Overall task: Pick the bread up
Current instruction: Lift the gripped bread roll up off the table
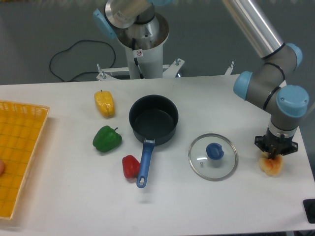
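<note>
Far left: one yellow mesh basket (pixel 24 147) at the table (pixel 74 206) edge, partly cut off by the frame. A sliver of something pale orange shows at its left wall; too little is visible to name it. The rest of the visible mesh looks bare.

Centre-left: three peppers, all lying on the table, none in a container. One yellow pepper (pixel 105 103) farthest back, one green pepper (pixel 107 139) in front of it, one red pepper (pixel 130 166) nearest the camera, touching or just beside the pot's handle.

Centre: one dark saucepan (pixel 153 120) with a blue handle pointing toward the camera. Interior visible and dark, nothing in it.

Centre-right: one glass lid (pixel 213 157) with a blue knob, lying flat on the table, apart from the saucepan.

Far right: one bread (pixel 271 165), a small lumpy roll, pale cream at its edges with an orange-brown patch on top. It sits on the table near the right edge, right of the lid.

The gripper (pixel 272 155) points straight down onto the top of the bread, fingers at its upper surface. The fingers are clamped on it.
</note>
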Available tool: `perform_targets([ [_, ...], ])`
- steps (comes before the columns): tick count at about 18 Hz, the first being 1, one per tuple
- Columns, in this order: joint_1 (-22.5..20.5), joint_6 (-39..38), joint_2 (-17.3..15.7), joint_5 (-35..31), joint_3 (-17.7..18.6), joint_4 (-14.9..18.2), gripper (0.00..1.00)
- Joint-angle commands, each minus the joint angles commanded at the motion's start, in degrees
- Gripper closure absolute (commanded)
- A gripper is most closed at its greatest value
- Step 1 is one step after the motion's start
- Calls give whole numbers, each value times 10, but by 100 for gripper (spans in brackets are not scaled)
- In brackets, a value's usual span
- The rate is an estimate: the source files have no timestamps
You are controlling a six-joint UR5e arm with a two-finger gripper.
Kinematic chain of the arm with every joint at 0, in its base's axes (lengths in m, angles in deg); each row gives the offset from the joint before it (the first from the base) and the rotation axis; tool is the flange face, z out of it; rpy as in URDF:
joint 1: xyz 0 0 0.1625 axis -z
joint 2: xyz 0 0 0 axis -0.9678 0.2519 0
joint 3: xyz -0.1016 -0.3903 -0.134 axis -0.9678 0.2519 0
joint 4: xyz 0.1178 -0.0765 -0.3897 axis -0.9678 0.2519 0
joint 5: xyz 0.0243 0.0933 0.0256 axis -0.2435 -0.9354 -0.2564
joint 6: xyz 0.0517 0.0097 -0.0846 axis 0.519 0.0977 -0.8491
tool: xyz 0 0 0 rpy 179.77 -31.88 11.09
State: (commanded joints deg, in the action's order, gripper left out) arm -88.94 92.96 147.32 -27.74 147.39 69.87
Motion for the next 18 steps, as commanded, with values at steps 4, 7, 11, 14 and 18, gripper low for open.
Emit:
perform_targets([
  [4, -11, 18, -32, 1, 15, 3, 100],
  [7, -21, 45, -61, 4, 30, 21, 100],
  [11, -23, 52, -103, 2, 33, 96, 100],
  [14, -18, 53, -127, 2, 32, 146, 100],
  [18, -10, 80, -155, 1, 27, 198, 100],
])
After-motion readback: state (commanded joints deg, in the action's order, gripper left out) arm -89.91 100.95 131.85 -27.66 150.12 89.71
